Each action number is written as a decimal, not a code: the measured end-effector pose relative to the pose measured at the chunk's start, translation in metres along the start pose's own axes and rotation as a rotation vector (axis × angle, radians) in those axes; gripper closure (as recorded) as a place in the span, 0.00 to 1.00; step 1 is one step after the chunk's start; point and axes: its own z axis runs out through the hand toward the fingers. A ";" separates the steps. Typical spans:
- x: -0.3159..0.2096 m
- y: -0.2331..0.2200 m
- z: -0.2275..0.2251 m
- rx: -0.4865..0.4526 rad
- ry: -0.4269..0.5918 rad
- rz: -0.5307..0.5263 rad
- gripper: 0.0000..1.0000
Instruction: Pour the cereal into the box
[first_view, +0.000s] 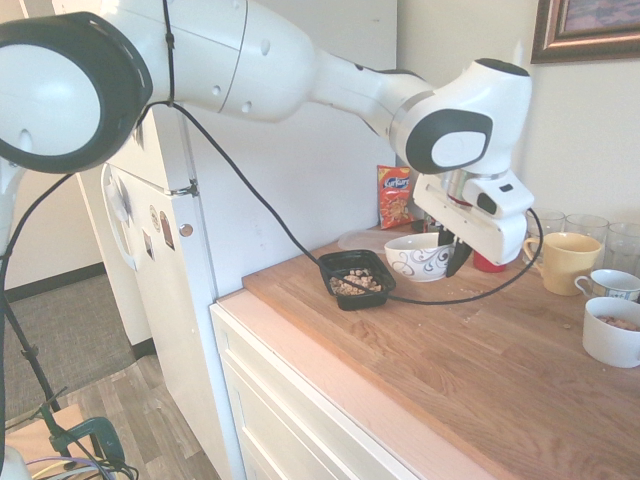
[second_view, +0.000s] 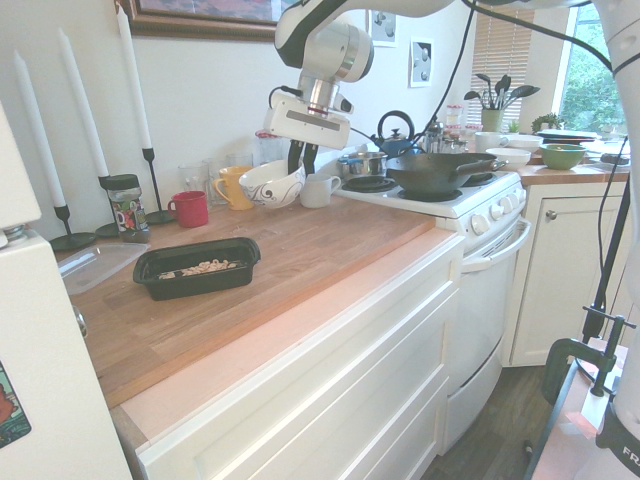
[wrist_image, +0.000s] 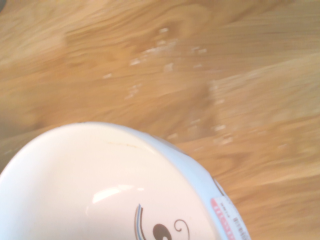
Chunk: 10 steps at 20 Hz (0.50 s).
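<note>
The black box (first_view: 356, 274) sits on the wooden counter near its left end, with the tan cereal (first_view: 355, 284) heaped inside it. From the second exterior view the box (second_view: 197, 268) and the cereal (second_view: 198, 267) show the same. My gripper (first_view: 452, 256) is shut on the right rim of the white swirl-patterned bowl (first_view: 420, 256), which is about upright, low over the counter just right of the box. The gripper (second_view: 300, 165) and bowl (second_view: 272, 185) appear near the mugs. In the wrist view the bowl (wrist_image: 115, 185) looks empty above crumb-dusted wood.
An orange snack bag (first_view: 396, 197) and a clear flat container (second_view: 95, 266) lie by the back wall. A red cup (second_view: 190, 208), yellow mug (first_view: 562, 260), white cups (first_view: 610, 335), spice jar (second_view: 125, 208) and candles (second_view: 140, 90) crowd the back. The stove (second_view: 440, 195) stands beyond the counter.
</note>
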 end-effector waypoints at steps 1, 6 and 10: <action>0.012 0.007 0.001 0.007 -0.009 0.009 1.00; 0.053 0.027 0.004 0.035 -0.046 0.030 1.00; 0.075 0.032 0.017 0.060 -0.073 0.034 1.00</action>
